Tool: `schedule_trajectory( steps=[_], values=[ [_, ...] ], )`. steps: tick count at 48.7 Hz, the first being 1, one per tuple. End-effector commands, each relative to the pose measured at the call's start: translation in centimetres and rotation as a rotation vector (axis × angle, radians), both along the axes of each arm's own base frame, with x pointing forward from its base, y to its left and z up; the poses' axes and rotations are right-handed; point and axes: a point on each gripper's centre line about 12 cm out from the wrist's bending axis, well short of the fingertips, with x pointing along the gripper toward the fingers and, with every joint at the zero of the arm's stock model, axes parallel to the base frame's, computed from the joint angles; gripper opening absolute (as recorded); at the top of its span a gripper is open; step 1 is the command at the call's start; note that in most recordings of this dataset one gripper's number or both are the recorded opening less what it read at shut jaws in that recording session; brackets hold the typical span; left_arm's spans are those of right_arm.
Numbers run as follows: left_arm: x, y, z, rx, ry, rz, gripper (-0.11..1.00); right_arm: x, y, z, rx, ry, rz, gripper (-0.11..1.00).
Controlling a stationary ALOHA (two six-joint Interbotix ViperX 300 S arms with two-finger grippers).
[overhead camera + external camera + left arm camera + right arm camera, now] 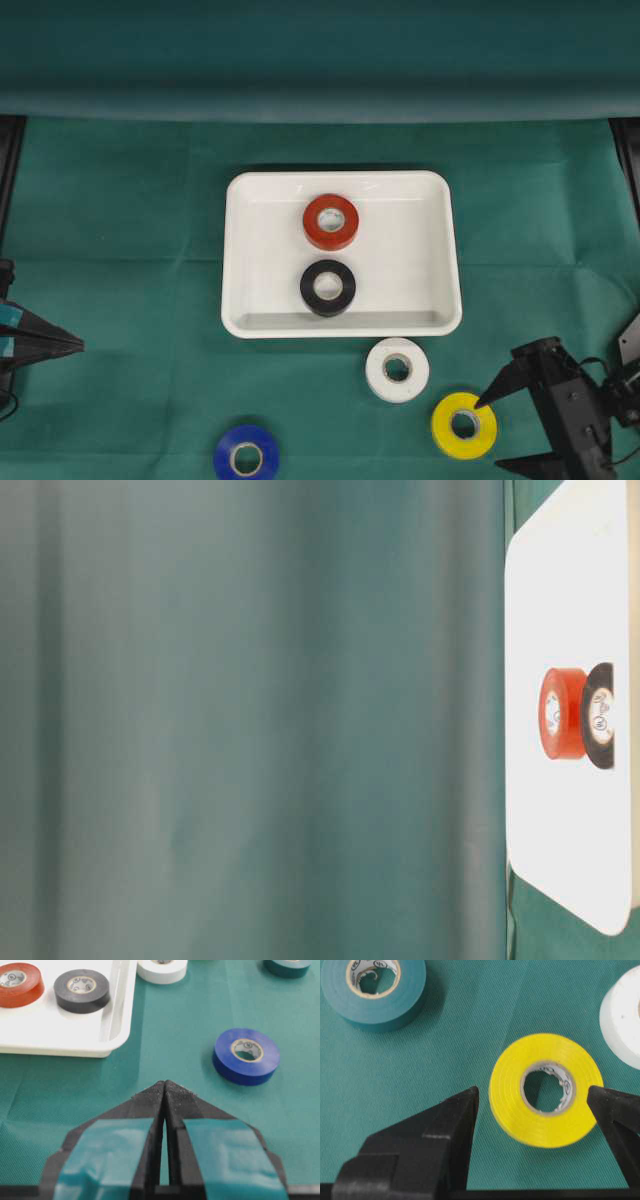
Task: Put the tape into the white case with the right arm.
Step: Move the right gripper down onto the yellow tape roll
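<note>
Right gripper [532, 1097]: jaws wide, one tip on each side of the yellow tape [546, 1089], which lies flat on the green surface [120, 250], not gripped. White case [250, 310] at 11 o'clock from it holds red tape [331, 221] and black tape [328, 287]. White tape [397, 369] lies just outside the case rim. Left gripper [164, 1092]: jaws closed, empty.
</note>
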Motion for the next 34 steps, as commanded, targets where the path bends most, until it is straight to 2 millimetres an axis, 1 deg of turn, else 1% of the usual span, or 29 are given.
schedule_trajectory(
  steps=[1,19,27,34],
  values=[
    [0.1,0.0,0.4,-0.003,-0.012,0.002,0.0,0.9,0.4,0.7,0.007,-0.024,0.008,0.7],
    [0.1,0.0,0.4,-0.003,-0.012,0.001,0.0,0.9,0.4,-0.2,0.002,0.007,0.009,0.7],
    [0.1,0.0,0.4,-0.003,-0.012,0.002,0.0,1.2,0.6,-1.1,0.002,0.035,0.015,0.7],
    [0.1,0.0,0.4,-0.003,-0.012,0.002,0.0,1.5,1.0,-2.3,0.012,0.06,0.031,0.7]
  ],
)
